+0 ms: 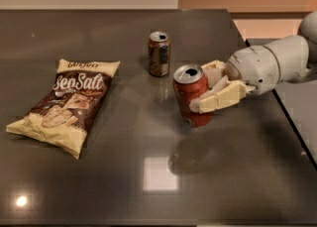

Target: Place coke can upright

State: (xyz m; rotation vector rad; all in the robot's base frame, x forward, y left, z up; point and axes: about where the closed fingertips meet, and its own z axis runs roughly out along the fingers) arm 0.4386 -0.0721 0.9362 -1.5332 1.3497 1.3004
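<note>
1. Grasping the coke can (185,92) with the hand (200,87), pale fingers (223,97) clamped across its right side, one toward the far edge and one toward the near edge.
2. Holding it close to upright, silver top up and tipped a little toward the left edge; cannot tell whether its base touches the counter (99,186).
3. Positioned right of the counter's middle, nearer the right edge than the left, roughly midway between the far and near edges.
4. Reaching in over the right edge on a white arm (277,62).
5. Just beyond the coke can toward the far edge, apart from it: a brown can (159,55) with a silver top, upright.
6. Near the left edge, well apart from both cans: a yellow and brown chip bag (64,104) marked "Sea Salt", lying flat.
</note>
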